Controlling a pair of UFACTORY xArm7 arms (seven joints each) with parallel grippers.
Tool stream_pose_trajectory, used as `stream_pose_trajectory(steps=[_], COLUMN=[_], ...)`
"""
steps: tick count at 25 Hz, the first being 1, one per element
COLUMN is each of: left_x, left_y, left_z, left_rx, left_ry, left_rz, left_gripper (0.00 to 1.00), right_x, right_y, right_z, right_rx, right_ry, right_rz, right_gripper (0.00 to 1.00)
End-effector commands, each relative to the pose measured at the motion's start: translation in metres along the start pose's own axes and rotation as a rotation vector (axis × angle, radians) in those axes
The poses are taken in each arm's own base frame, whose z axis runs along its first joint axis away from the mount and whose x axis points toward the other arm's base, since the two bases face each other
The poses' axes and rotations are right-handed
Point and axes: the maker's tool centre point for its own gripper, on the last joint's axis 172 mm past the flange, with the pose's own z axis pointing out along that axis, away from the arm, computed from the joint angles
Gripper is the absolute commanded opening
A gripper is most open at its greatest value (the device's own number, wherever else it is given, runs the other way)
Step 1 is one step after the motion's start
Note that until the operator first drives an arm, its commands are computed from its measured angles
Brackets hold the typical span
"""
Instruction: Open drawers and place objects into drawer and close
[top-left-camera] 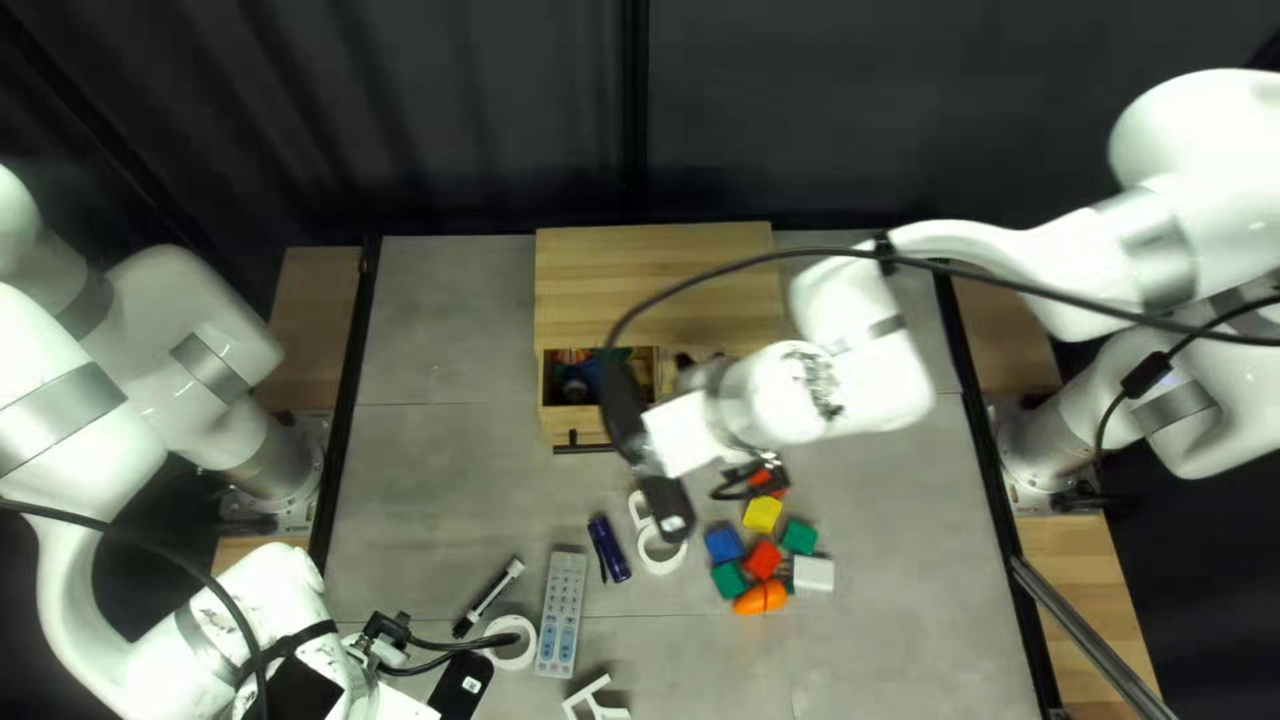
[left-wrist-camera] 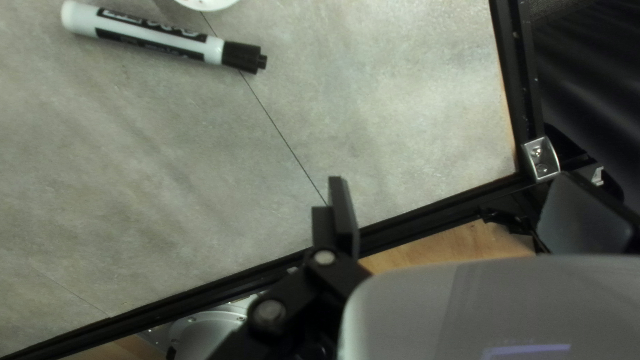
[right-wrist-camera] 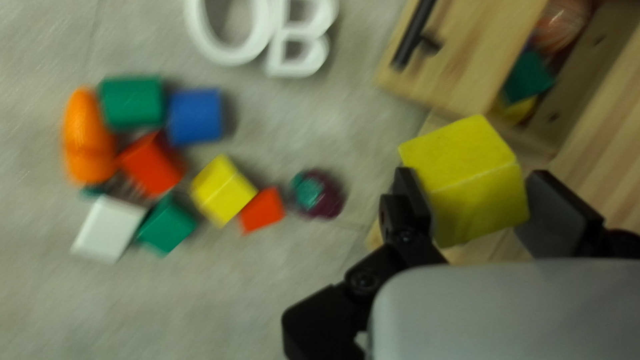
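Note:
In the top left view my right gripper hangs over the table in front of the wooden cabinet, its fingertips hidden. The right wrist view shows my right gripper shut on a yellow block, beside the open drawer. Inside that drawer lie several objects, among them a green block. My left gripper is low at the left of the top left view. Seen from its own wrist, the left gripper stands open and empty, with a white marker on the table ahead.
Several colored blocks and an orange piece lie grouped on the table, near a purple-and-teal round object. White letters are close to the drawer. A remote, purple marker and white ring lie nearer my left arm.

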Motion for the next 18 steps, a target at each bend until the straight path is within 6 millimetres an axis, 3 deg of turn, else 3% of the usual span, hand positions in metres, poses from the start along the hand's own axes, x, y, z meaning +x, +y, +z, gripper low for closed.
stream_pose_trajectory(steps=[1,7,9,10,11,12,18], left_x=[0.0,0.0,0.0,0.0,0.0,0.0,0.0], left_y=[0.0,0.0,0.0,0.0,0.0,0.0,0.0], left_z=[0.0,0.0,0.0,0.0,0.0,0.0,0.0], left_rx=[0.0,0.0,0.0,0.0,0.0,0.0,0.0], left_ry=[0.0,0.0,0.0,0.0,0.0,0.0,0.0], left_rz=[0.0,0.0,0.0,0.0,0.0,0.0,0.0], left_gripper=[1.0,1.0,1.0,1.0,1.0,1.0,1.0], right_x=[0.009,-0.001,-0.001,-0.001,0.0,0.0,0.001], right_y=[0.018,0.032,0.033,0.033,0.033,0.034,0.035], right_z=[0.014,0.026,0.028,0.028,0.029,0.029,0.019], right_rx=[-0.029,-0.044,-0.047,-0.048,-0.048,-0.051,-0.06], right_ry=[0.013,0.021,0.025,0.026,0.03,0.034,0.044], right_rz=[-0.012,0.006,0.013,0.014,0.02,0.026,0.045], right_gripper=[0.04,0.06,0.11,0.63,0.76,1.0,1.0])
